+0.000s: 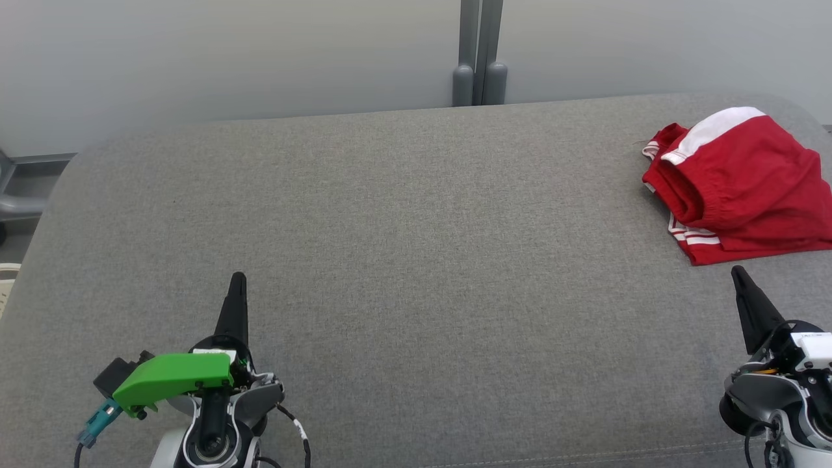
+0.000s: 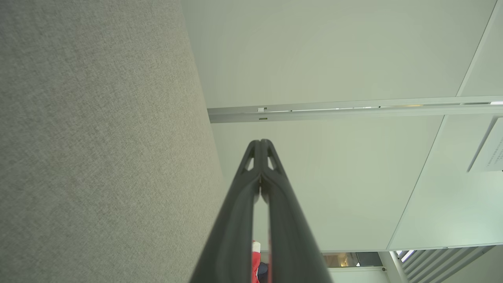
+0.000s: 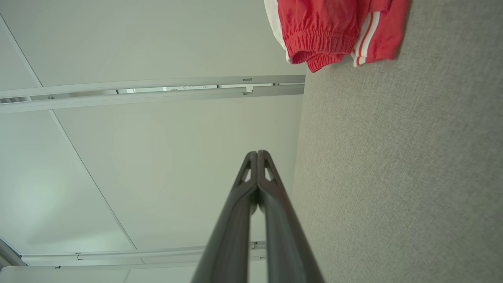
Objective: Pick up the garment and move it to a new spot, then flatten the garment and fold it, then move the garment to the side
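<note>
A: Head view has the red garment [image 1: 741, 188] bunched at the far right of the grey bench [image 1: 416, 227], and the frame edge cuts off its right side.

B: The right wrist view brings up the garment [image 3: 334, 35] with its gathered elastic hem and striped trim (detail the head view blurs).

A: Left wrist view, low between the fingers, catches a red sliver that is too slim to make out.

B: The left pincer [image 1: 238, 278] at lower left has its tips pressed together, holds nothing, and is well apart from the garment.

A: The right pincer [image 1: 736, 270] is likewise closed and empty. Its tip is near the garment's front hem, not touching.
</note>
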Robot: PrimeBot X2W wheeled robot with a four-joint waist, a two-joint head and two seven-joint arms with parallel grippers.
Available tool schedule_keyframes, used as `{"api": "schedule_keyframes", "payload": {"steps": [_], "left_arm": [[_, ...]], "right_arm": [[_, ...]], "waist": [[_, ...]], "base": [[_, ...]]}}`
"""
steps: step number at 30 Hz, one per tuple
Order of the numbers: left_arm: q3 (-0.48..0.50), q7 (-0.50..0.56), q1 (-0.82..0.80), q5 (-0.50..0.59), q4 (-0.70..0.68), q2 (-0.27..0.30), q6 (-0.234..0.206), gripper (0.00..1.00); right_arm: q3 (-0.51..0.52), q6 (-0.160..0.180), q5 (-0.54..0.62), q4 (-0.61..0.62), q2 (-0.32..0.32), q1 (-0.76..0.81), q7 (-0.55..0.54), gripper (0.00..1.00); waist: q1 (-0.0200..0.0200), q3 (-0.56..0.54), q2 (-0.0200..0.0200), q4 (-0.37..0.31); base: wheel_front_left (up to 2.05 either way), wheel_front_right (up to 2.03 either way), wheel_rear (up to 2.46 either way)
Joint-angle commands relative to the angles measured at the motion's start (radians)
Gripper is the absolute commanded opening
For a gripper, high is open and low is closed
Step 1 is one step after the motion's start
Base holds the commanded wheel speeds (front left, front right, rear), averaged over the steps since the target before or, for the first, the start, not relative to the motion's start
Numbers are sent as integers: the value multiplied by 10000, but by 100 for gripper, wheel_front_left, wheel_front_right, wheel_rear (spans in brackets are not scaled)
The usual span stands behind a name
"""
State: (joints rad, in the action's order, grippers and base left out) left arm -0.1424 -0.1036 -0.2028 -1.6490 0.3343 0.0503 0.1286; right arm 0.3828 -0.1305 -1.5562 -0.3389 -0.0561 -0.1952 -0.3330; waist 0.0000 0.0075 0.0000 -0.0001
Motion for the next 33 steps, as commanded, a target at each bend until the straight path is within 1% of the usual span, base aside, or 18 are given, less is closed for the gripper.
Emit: {"api": "schedule_keyframes", "payload": {"steps": [1,33], "left_arm": [[-1,17,-165,-89,9,-4,57,0],[-2,16,-164,-90,7,-2,57,0]], "right_arm": [[4,-4,-69,-12,-51,-85,-7,0],[-8,-4,-84,-12,-57,-80,7,0]], "waist": [[0,0,0,0],[0,0,0,0]], "base": [[0,0,0],[0,0,0]]}}
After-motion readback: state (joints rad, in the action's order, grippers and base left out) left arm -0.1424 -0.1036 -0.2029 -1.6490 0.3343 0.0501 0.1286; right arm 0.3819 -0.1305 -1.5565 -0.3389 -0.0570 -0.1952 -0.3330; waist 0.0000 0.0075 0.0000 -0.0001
